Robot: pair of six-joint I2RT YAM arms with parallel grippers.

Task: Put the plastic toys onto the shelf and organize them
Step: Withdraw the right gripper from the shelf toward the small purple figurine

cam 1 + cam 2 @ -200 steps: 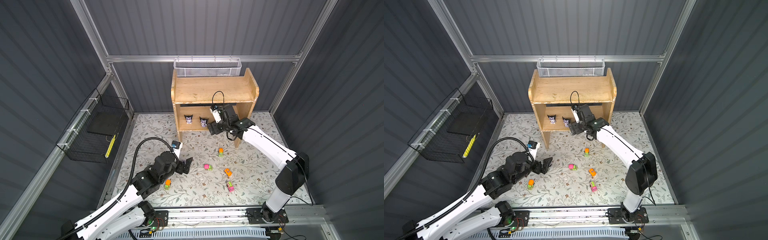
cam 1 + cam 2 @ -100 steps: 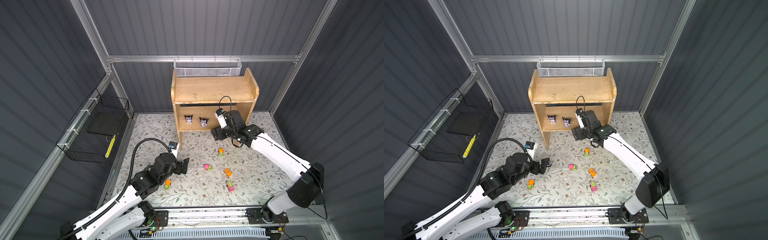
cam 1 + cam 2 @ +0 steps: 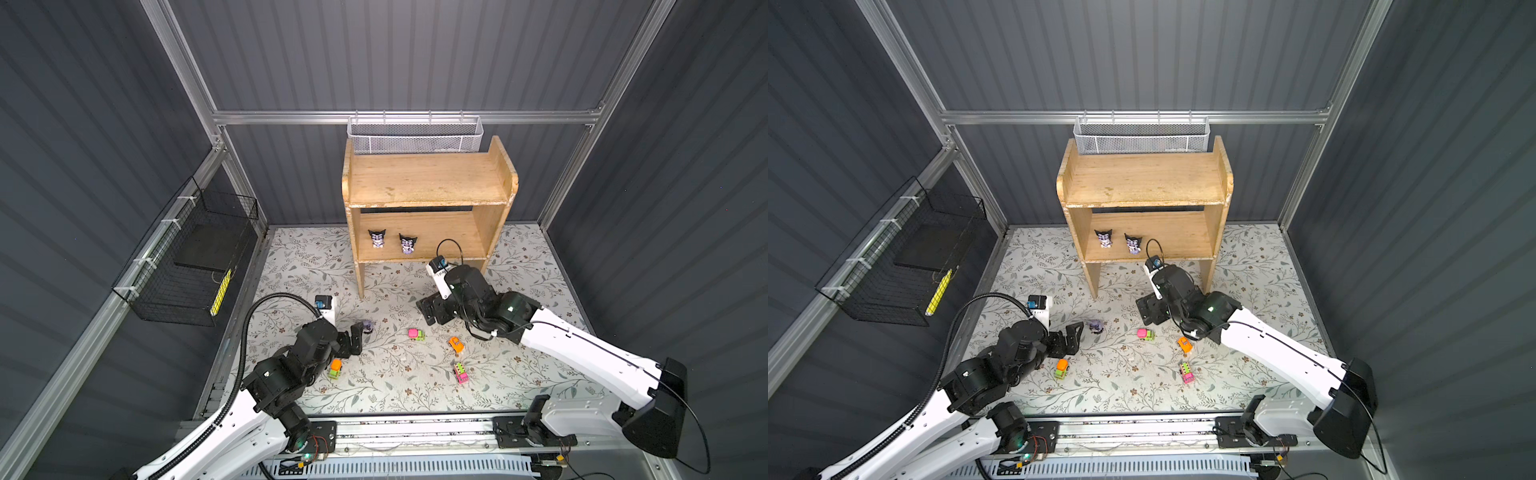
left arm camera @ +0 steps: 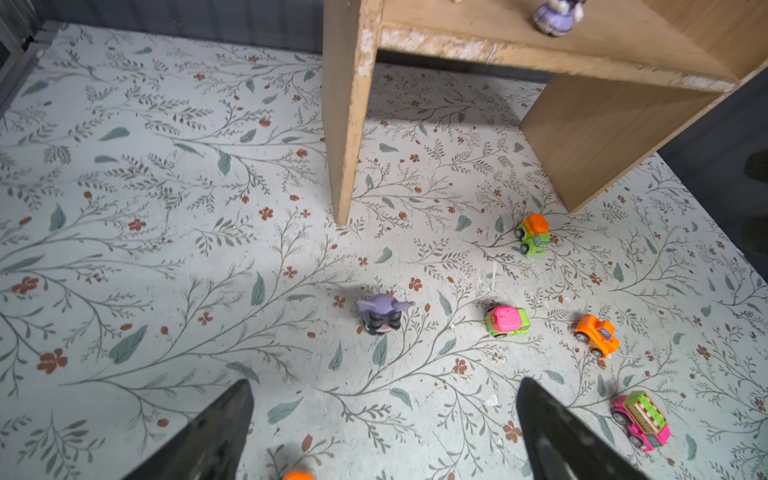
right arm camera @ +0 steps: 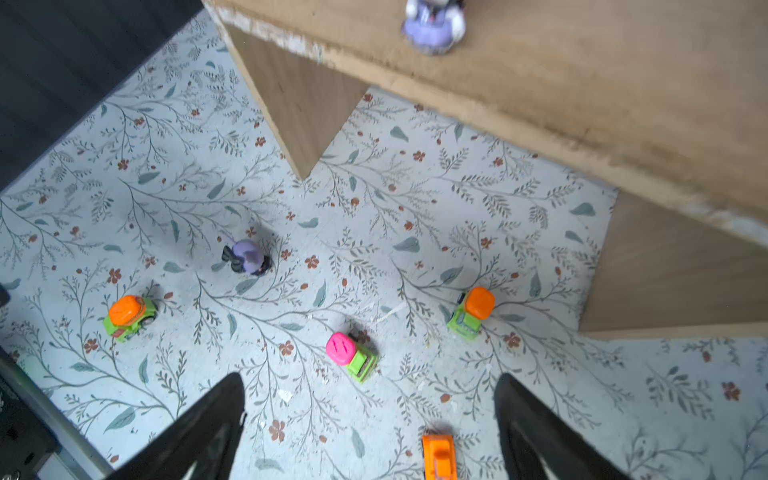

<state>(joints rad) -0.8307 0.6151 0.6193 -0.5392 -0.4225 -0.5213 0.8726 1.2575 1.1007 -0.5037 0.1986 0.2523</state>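
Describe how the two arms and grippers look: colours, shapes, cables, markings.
The left arm and right arm have glossy white links and bulky black joints. A ribbed black hose loops along the left arm; a thin black cable loops above the right wrist. Each wrist carries a small white box with a blue tab. The left gripper and right gripper have plain black tapered fingers.

You see matt bare wood on the shelf (image 3: 428, 183), front edges chipped rough and whitish. Cars (image 4: 507, 322): smooth glossy plastic. Mat (image 4: 166, 208): matt printed sheet, scuffed. Mesh basket (image 3: 415, 139): perforated metal. Wire basket (image 3: 187, 266): thin black wire.
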